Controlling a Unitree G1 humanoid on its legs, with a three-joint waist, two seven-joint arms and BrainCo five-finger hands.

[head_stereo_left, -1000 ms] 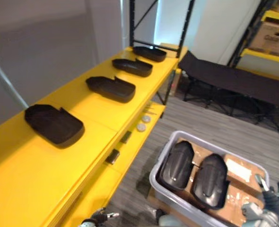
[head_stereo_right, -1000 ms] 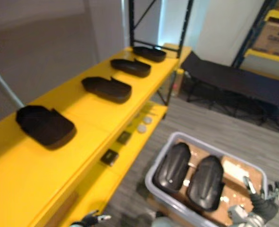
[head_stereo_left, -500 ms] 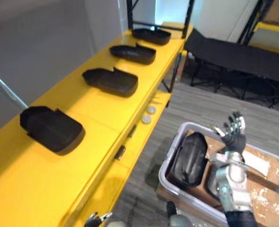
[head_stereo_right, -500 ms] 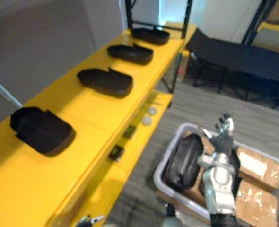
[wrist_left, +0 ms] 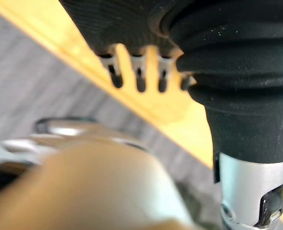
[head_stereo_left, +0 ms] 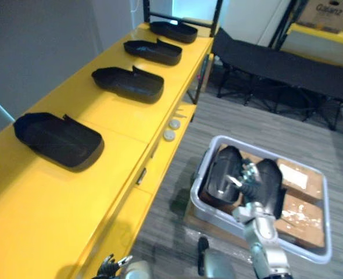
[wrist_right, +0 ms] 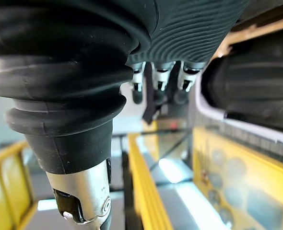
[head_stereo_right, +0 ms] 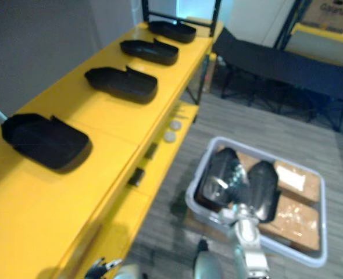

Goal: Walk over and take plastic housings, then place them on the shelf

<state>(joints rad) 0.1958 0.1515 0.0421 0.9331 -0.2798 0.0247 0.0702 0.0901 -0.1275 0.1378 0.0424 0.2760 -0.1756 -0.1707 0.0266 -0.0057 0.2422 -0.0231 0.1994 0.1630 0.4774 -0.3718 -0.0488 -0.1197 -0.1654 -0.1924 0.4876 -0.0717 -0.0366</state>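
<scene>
The job looks a good way along but not finished. 4 housings already lie in a row along the top of the yellow shelf [head_stereo_left: 122, 125], from the nearest housing [head_stereo_left: 58, 138] to the farthest housing [head_stereo_left: 172, 31], each hollow side up and well apart from its neighbour. 2 more are left to move: the left housing [head_stereo_left: 221, 180] and the right housing [head_stereo_left: 271, 185] lie side by side, domed side up, in a grey bin [head_stereo_left: 198, 187] on the floor beside the shelf, resting on brown cardboard [head_stereo_left: 296, 212]. The right hand [head_stereo_left: 245, 174] hangs over the gap between those 2, fingers loosely spread and, as far as the head views show, wrapped round nothing; whether a fingertip touches either shell is too small to tell. In its own wrist view the fingers are foreshortened to short stubs beside a dark curved shell, so contact cannot be read there either. The left hand [wrist_left: 139, 74] hangs low by the yellow shelf edge with its fingers relaxed and empty. So the grasp is not yet made, and my guess is that lifting 1 housing comes next, then carrying it to the bare stretch of shelf in front of the nearest housing. The near end of the shelf is cut off by the frame.
</scene>
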